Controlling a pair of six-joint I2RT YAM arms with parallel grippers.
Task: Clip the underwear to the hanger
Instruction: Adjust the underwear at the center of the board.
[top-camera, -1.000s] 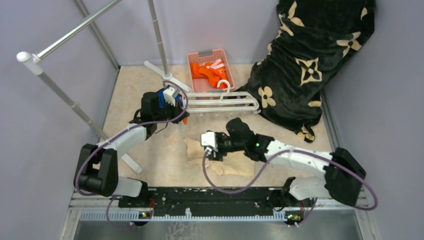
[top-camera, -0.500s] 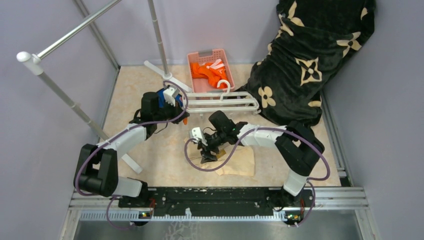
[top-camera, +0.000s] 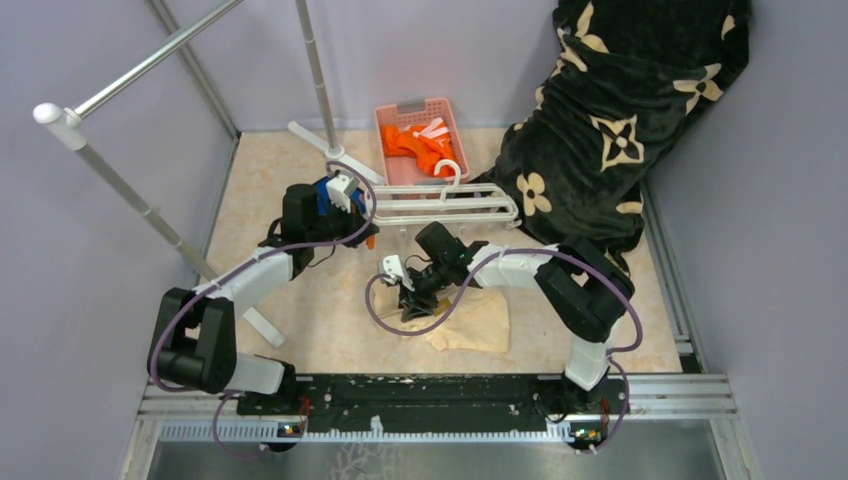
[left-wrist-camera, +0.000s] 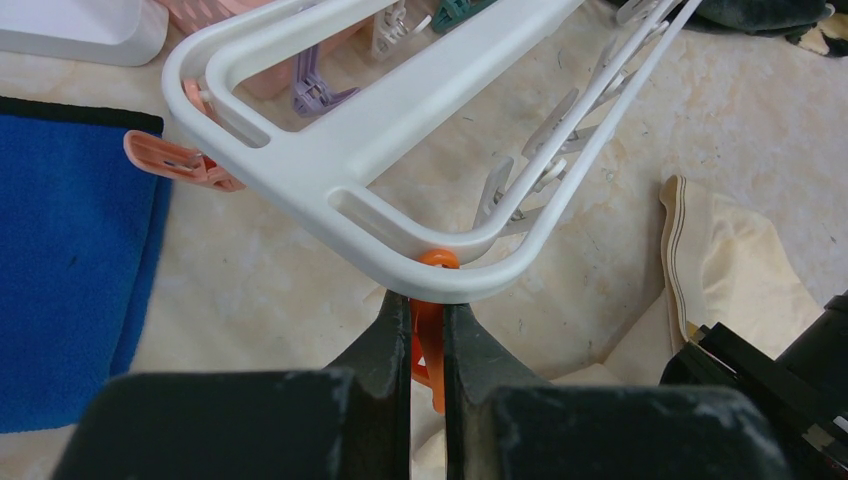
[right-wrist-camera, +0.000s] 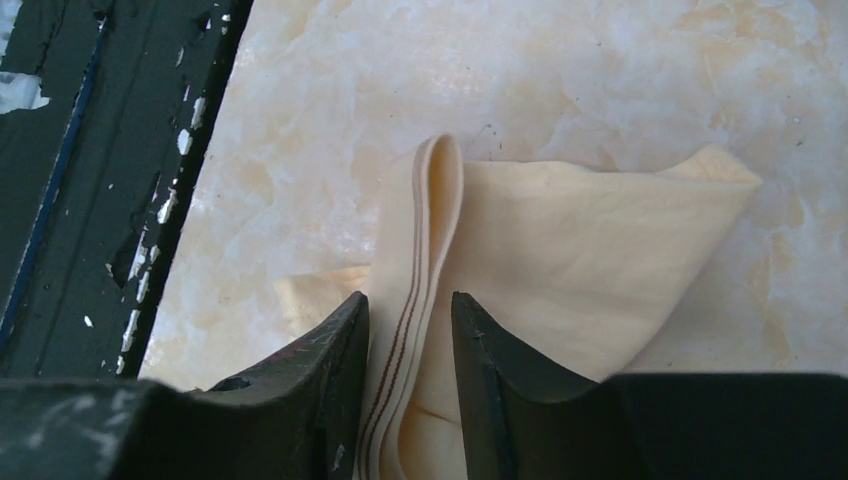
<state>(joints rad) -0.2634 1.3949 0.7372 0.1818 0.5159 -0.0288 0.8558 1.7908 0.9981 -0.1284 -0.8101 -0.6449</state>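
Right wrist view: the right gripper (right-wrist-camera: 408, 305) straddles the folded waistband of the underwear (right-wrist-camera: 580, 250), jaws narrow; I cannot tell whether they pinch it. The garment lies on the table (top-camera: 262, 180) toward its near edge. Farther back, the left gripper (left-wrist-camera: 427, 305) is clamped on an orange clip (left-wrist-camera: 427, 345) of the hanger (left-wrist-camera: 330, 168).
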